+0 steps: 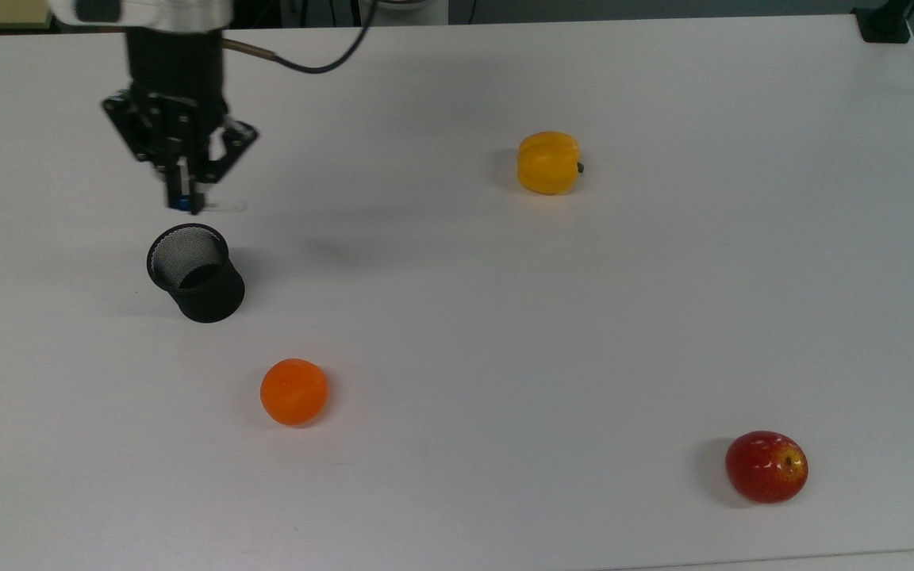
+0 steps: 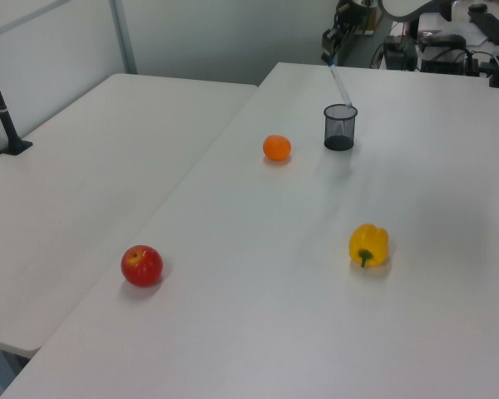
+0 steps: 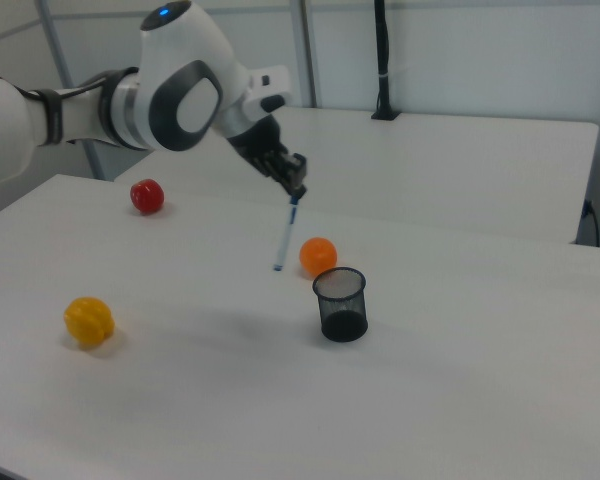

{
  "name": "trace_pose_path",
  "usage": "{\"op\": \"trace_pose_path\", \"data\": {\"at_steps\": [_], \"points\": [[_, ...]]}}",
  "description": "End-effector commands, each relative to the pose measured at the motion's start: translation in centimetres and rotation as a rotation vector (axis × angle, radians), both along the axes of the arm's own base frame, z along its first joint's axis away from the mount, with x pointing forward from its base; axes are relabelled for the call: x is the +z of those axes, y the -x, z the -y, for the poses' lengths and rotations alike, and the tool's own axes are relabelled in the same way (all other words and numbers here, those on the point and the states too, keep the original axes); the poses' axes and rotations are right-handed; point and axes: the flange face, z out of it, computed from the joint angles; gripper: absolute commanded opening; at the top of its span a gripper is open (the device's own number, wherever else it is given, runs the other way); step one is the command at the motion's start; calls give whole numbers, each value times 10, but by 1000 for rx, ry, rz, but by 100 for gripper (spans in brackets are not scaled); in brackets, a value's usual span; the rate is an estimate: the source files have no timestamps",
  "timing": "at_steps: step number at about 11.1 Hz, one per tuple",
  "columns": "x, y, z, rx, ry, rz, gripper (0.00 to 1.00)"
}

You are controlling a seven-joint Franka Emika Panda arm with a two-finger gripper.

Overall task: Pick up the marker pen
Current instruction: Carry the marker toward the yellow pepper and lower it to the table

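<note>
My gripper (image 1: 185, 198) (image 3: 297, 191) (image 2: 328, 56) hangs in the air, shut on the blue-capped top of the marker pen (image 3: 286, 234). The slim white marker (image 2: 338, 83) dangles below the fingers, fully clear of the black mesh cup (image 1: 195, 272) (image 3: 340, 304) (image 2: 339, 126). In the top view the marker's white body (image 1: 219, 206) is faint against the table, with the blue cap at the fingertips. There the gripper is above the cup, toward the table's far edge.
An orange (image 1: 293, 391) lies near the cup. A yellow bell pepper (image 1: 548, 162) sits mid-table and a red apple (image 1: 766, 466) lies near the top view's lower right. A second white table (image 2: 83, 166) adjoins in the left view.
</note>
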Motion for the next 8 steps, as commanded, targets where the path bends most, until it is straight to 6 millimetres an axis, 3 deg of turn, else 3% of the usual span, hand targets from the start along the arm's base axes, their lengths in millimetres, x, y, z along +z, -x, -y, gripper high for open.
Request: {"op": "trace_pose_path", "data": {"at_steps": [1, 5, 8], "points": [[-4, 27, -65, 59, -24, -189, 14], [-35, 48, -140, 169, -20, -410, 14], [-54, 54, -176, 215, -44, -474, 14]]}}
